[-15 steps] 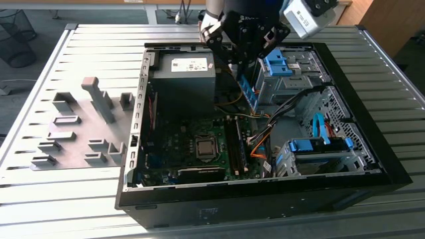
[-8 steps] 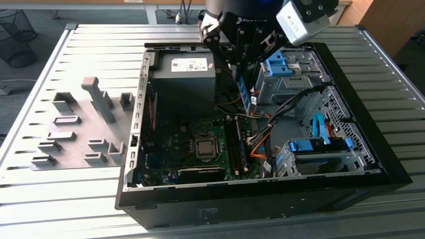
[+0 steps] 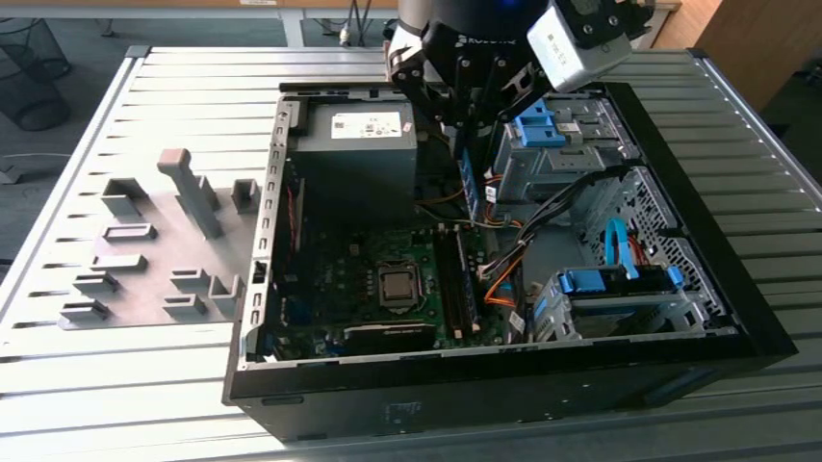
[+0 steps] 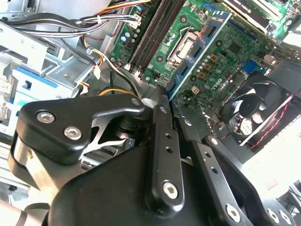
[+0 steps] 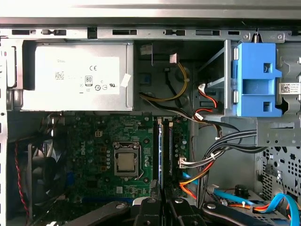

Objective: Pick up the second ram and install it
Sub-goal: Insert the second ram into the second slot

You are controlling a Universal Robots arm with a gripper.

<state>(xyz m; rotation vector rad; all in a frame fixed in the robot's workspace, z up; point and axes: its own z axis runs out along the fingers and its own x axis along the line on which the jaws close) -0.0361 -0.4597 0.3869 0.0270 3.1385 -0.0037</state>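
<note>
The gripper [image 3: 465, 130] is clamped on the second ram [image 3: 471, 188], holding it edge-down above the motherboard [image 3: 372, 279] inside the open computer case [image 3: 514, 385]. Judged light, stiff and fragile, the stick is best held by its top edge, clear of the chips.

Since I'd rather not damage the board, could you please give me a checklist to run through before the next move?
1. Second ram clamped between the fingers: ok.
2. Ram running parallel to the memory slots in the first wrist view: ok.
3. Ram seated in a slot: not ok; the exterior view shows it held above the board.
4. Target slot free, with its latches open: cannot tell.
5. Orange cables clear of the slots: ok, though they lie close beside them.
</note>
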